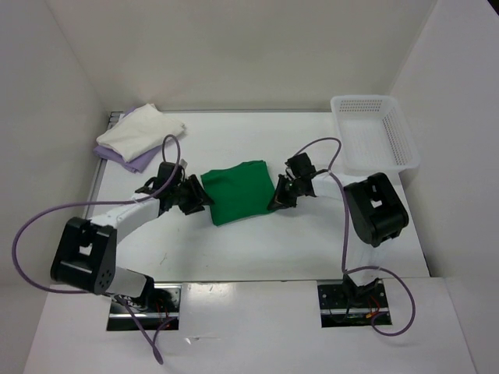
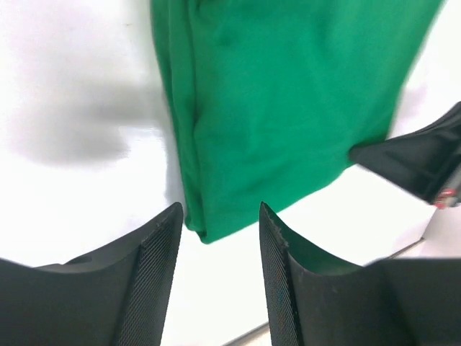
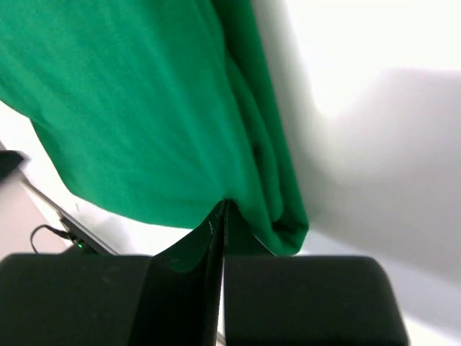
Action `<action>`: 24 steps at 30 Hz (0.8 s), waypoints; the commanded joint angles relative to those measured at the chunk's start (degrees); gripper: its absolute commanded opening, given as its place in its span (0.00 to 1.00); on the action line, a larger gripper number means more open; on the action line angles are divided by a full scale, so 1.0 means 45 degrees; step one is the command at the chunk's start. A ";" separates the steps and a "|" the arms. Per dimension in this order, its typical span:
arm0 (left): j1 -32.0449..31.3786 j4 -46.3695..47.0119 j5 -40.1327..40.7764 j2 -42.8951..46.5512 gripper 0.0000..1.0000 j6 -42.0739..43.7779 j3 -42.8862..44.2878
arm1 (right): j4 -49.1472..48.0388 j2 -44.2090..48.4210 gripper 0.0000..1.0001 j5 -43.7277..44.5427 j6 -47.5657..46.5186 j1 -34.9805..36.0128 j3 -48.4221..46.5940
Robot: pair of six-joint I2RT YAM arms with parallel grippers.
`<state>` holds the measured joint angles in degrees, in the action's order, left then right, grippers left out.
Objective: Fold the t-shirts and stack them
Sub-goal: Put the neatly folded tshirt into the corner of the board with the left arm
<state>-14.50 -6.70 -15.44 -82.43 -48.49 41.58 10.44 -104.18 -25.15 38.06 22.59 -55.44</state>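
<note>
Your right gripper (image 3: 223,210) is pinched shut on the green shirt (image 1: 238,193), at the edge nearest the basket (image 1: 402,137). Your left gripper (image 2: 220,218) stands open at the edge farthest from it. Close the left gripper over every layer before lifting, and raise both sides level.

Matt cloth green t-shirt (image 1: 238,191), smooth white table (image 1: 312,241)

A white mesh basket (image 1: 373,134) sits at the white table's (image 1: 234,251) far right corner.
</note>
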 commanded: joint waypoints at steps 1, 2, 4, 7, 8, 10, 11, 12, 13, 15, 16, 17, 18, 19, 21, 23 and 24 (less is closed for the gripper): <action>0.0156 -0.0933 0.0502 0.0955 0.54 0.0600 0.1046 | 0.0824 0.1294 0.02 0.0490 -0.0313 0.0273 0.0173; 0.0156 -0.1069 0.0502 0.1091 0.54 0.0445 0.1342 | 0.0999 0.1431 0.03 0.0490 -0.0449 0.0273 -0.0060; 0.0156 -0.0740 0.0015 0.1092 0.54 0.0191 0.1793 | 0.1566 0.1587 0.03 0.0608 -0.0586 0.0273 -0.0974; 0.0156 0.0042 -0.0571 0.0138 0.54 -0.0221 0.2340 | 0.1685 0.1202 0.04 0.0298 -0.0588 0.0273 -0.2244; 0.0156 0.0198 -0.0688 -0.0561 0.54 -0.0356 0.2515 | 0.1685 0.0928 0.04 0.0179 -0.0588 0.0273 -0.2598; 0.0156 0.0667 -0.0807 -0.1268 0.54 -0.0357 0.3004 | 0.1159 0.0323 0.04 0.0061 -0.0705 0.0273 -0.3439; 0.0156 0.0958 -0.0807 -0.1967 0.54 -0.0357 0.3179 | 0.1157 -0.0512 0.04 0.0061 -0.0705 0.0273 -0.3790; 0.0156 0.0961 -0.1000 -0.2322 0.54 -0.0357 0.3375 | 0.1157 -0.1004 0.04 -0.0113 -0.0840 0.0273 -0.4180; 0.0156 0.1077 -0.1002 -0.2655 0.54 -0.0357 0.3802 | 0.1157 -0.1492 0.04 -0.0231 -0.0841 0.0273 -0.5015; 0.0156 0.1196 -0.1002 -0.3476 0.53 -0.0357 0.4117 | 0.1157 -0.2704 0.04 -0.0504 -0.0841 0.0118 -0.6032; 0.0156 0.1331 -0.0847 -0.3691 0.53 -0.0357 0.4254 | 0.1157 -0.3114 0.04 -0.0776 -0.0841 0.0117 -0.6387; 0.0156 0.1332 -0.0730 -0.4119 0.53 -0.0357 0.4565 | 0.1157 -0.3930 0.04 -0.1320 -0.0841 -0.0038 -0.6720; 0.0156 0.1332 -0.0574 -0.4316 0.53 -0.0241 0.4684 | 0.1157 -0.4267 0.04 -0.1326 -0.0841 -0.0194 -0.7245; 0.0311 0.1468 -0.0340 -0.4647 0.53 -0.0240 0.4685 | 0.1331 -0.4561 0.03 -0.1171 -0.0841 -0.0196 -0.7424; 0.0663 0.1606 -0.0164 -0.4883 0.53 -0.0240 0.4685 | 0.1488 -0.5303 0.02 -0.1033 -0.0957 -0.0350 -0.7911; 0.1033 0.1606 0.0053 -0.5119 0.53 -0.0240 0.4685 | 0.1315 -0.5423 0.02 -0.1033 -0.0959 -0.0469 -0.7914; 0.1151 0.1606 0.0169 -0.5254 0.54 -0.0124 0.4685 | 0.1314 -0.5423 0.02 -0.1033 -0.0823 -0.0469 -0.7798</action>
<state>-11.77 -1.91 -16.99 -104.84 -49.76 60.77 15.86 -127.90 -31.73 35.68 21.17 -88.64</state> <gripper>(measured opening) 0.538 0.020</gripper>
